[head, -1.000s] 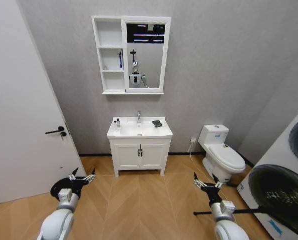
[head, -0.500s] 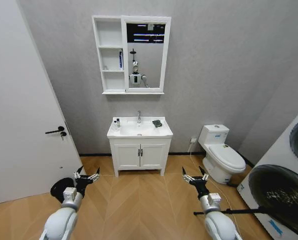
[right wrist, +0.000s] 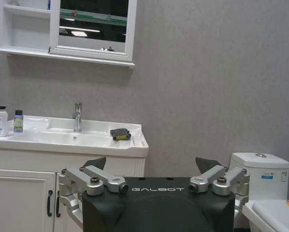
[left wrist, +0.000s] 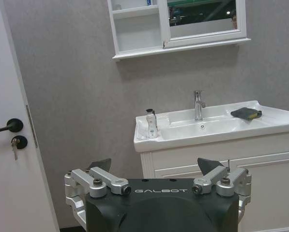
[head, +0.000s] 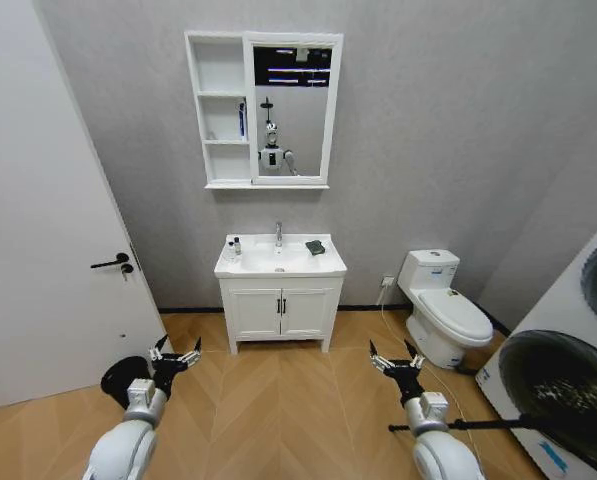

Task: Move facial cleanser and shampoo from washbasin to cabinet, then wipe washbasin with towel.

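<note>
Both arms are held low over the wood floor, well short of the washbasin (head: 280, 262): the left gripper (head: 175, 357) and the right gripper (head: 396, 361) each have their fingers spread wide with nothing between them. On the washbasin's left rim stand 2 small bottles (right wrist: 2, 121) side by side (one white with a dark cap, one with a purple label), and the dark towel (head: 316, 247) lies on the right rim past the faucet (left wrist: 198, 105). The cabinet (head: 221, 110) hangs on the wall above, a blue item on its middle shelf.
</note>
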